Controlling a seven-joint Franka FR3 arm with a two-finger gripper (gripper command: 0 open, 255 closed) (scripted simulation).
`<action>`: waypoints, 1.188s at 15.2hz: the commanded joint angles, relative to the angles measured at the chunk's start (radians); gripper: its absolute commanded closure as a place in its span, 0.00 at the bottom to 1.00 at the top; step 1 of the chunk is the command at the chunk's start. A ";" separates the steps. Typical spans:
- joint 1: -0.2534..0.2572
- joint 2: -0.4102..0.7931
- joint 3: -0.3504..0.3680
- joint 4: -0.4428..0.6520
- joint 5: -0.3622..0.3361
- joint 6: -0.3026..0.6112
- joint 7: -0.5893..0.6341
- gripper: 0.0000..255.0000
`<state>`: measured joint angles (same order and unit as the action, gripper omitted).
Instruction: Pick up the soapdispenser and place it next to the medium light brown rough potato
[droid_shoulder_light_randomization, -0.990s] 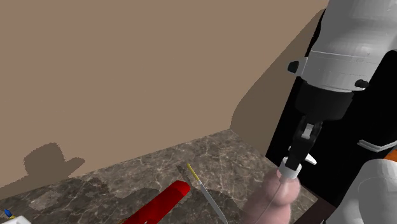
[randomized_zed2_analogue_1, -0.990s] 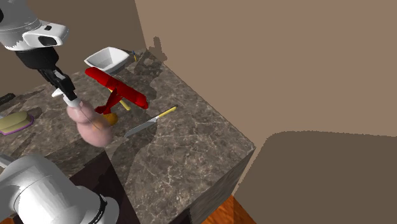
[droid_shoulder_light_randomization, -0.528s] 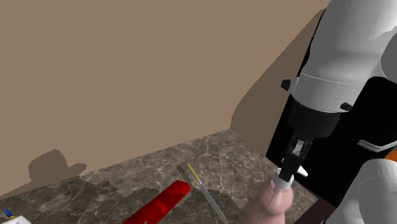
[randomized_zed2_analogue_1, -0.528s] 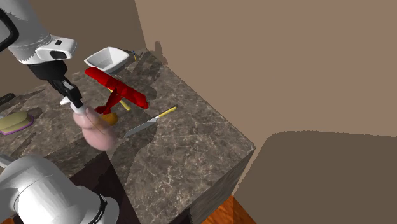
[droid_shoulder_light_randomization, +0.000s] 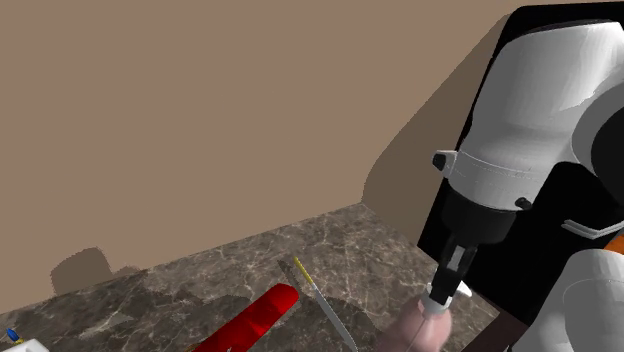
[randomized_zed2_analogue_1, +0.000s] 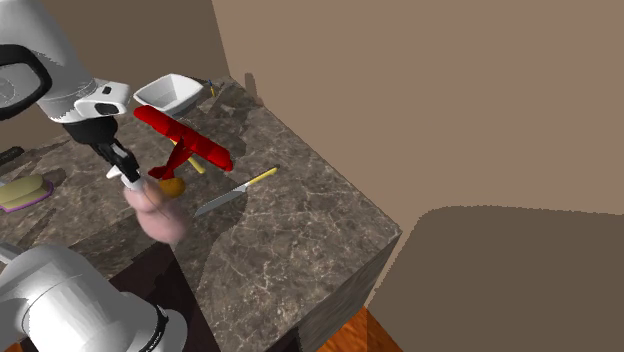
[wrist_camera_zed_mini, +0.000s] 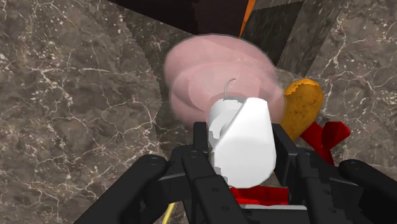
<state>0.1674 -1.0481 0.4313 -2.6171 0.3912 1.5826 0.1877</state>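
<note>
Gripper (randomized_zed2_analogue_1: 124, 172), left of centre in the second exterior view, is clamped on the white pump of the pink soap dispenser (randomized_zed2_analogue_1: 156, 212), close to the orange-brown potato (randomized_zed2_analogue_1: 172, 185) on the marble counter (randomized_zed2_analogue_1: 300, 240).

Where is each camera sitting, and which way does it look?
Shoulder view: beside the robot, looking down over the marble counter; white arm and gripper at right.
Second exterior view: above the counter's corner, facing the arm at left.
Wrist view: on the hand, looking down past its black fingers.
Shared: the pink soap dispenser in the gripper.
</note>
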 joint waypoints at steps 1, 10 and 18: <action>0.004 -0.005 0.009 -0.028 0.010 0.024 -0.002 1.00; 0.021 -0.013 0.047 -0.121 0.048 0.109 -0.008 1.00; 0.021 -0.013 0.047 -0.121 0.047 0.108 -0.009 0.00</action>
<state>0.1884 -1.0610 0.4785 -2.7380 0.4387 1.6909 0.1792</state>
